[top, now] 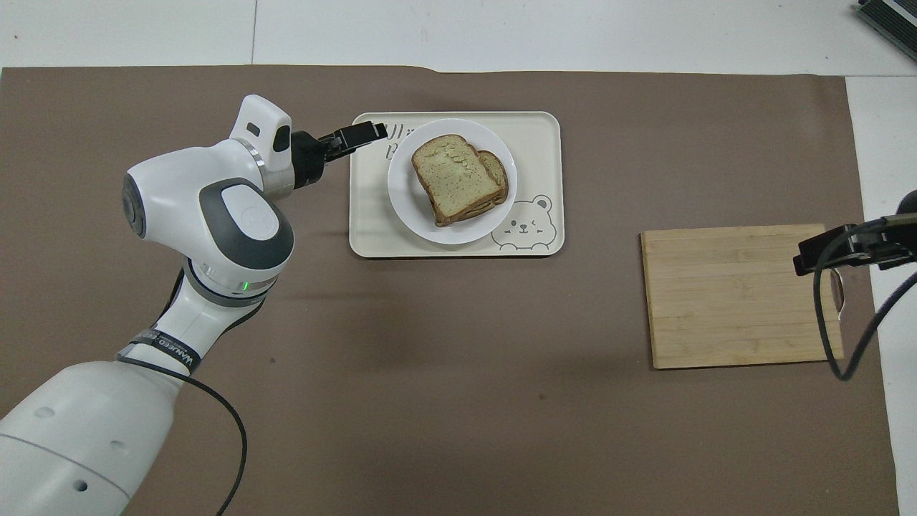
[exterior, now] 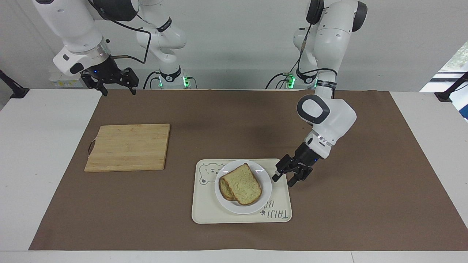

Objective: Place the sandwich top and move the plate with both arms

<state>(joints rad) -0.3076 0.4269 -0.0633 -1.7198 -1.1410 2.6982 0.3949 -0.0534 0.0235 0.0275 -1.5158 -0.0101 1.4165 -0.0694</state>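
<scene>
With the sandwich top (exterior: 242,183) seated and the plate (exterior: 266,187) on the tray (exterior: 204,212), your left tool (exterior: 286,179) gapes empty and your right tool (exterior: 117,88) waits open, so just retract.

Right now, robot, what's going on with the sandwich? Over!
Left gripper open, empty, over the tray edge beside the plate. Right gripper open, waiting by the cutting board. Sandwich top on the stack, plate on tray. Nothing in the way.

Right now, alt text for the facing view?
A white plate holding stacked bread, the sandwich top uppermost, sits on a cream tray. The left claw hangs open beside the plate, holding nothing. The right claw waits open, raised near a wooden cutting board.
</scene>
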